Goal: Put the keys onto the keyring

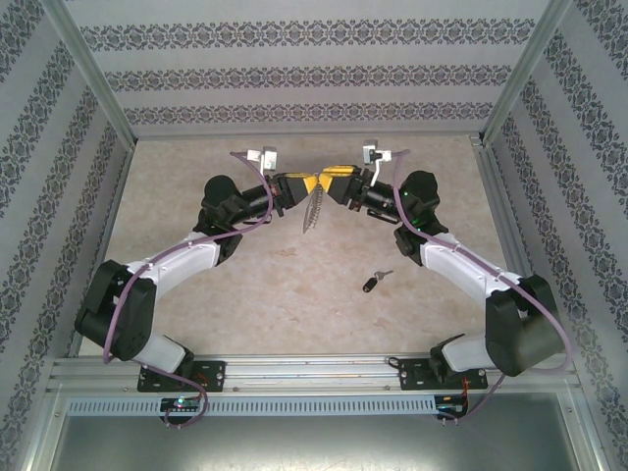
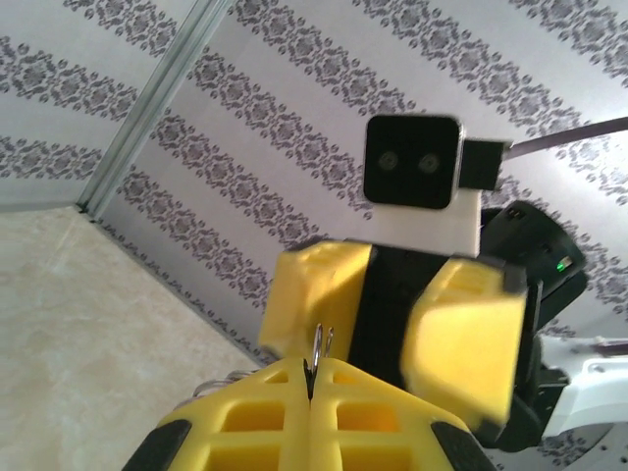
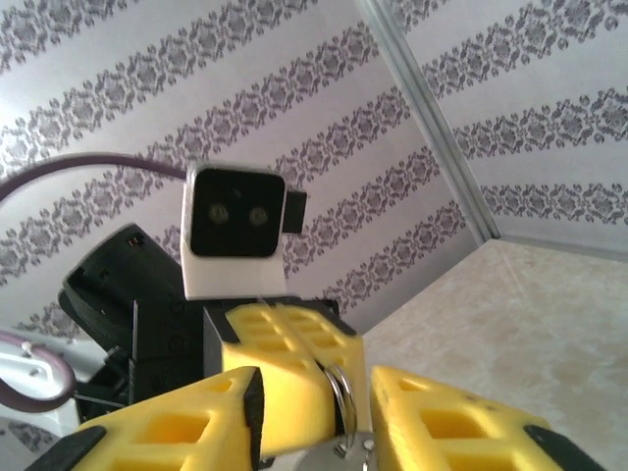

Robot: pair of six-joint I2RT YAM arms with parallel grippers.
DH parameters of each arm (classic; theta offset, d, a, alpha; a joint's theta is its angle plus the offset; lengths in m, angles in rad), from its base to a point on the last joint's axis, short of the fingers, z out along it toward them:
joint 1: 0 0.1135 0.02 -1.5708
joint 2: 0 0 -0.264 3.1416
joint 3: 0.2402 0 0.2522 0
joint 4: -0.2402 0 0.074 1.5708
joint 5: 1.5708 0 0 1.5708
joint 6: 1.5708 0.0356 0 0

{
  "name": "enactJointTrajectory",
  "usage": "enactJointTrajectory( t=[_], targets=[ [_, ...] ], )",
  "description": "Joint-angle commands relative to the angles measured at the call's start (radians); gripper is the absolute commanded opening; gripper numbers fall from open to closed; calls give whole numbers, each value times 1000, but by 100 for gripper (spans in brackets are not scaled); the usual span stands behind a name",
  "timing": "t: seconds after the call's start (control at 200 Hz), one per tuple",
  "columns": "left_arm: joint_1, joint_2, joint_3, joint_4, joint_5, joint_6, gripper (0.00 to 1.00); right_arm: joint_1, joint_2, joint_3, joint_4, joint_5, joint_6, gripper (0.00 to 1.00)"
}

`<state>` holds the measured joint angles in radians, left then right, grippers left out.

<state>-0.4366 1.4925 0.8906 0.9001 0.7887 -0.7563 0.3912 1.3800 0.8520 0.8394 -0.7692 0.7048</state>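
No legible text or labels, seemingly.

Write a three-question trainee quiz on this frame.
1. True or false: the key is already on the keyring.
2. Which claw is shut on the keyring: A left, B right, C neither?
3. Fill in: the key lies on the table, nearer the ___ arm.
Key: 1 false; 2 A, the left claw; 3 right.
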Motion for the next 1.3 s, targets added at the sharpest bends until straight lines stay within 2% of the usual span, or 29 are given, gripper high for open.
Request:
enactJointTrajectory(
  t=[0.0,0.195,0.37,0.535,0.719,0.834,0.944,1.294],
  targets=[
    [-1,-71,40,-168,0,169,0,-40,-58,-35,18,30,15,43],
    [-1,-129,11,-256,-73,269,0,-112,-110,-124,-20,81,28,50],
    [-4,-176,0,-358,-112,389,0,-150,-151,-211,-45,104,28,51],
    [-4,-194,-20,-362,-62,507,0,-159,-178,-270,-86,129,2,52],
    [-4,-210,-3,-487,30,680,0,-171,-202,-316,-157,156,-35,53],
    [-4,-216,1,-534,43,739,0,-175,-199,-346,-169,159,-44,53],
    [-6,-228,-27,-516,30,791,0,-177,-191,-376,-172,162,-51,53],
    [-11,-250,-147,-315,-46,948,0,-180,-185,-437,-201,183,-76,53]
  ],
)
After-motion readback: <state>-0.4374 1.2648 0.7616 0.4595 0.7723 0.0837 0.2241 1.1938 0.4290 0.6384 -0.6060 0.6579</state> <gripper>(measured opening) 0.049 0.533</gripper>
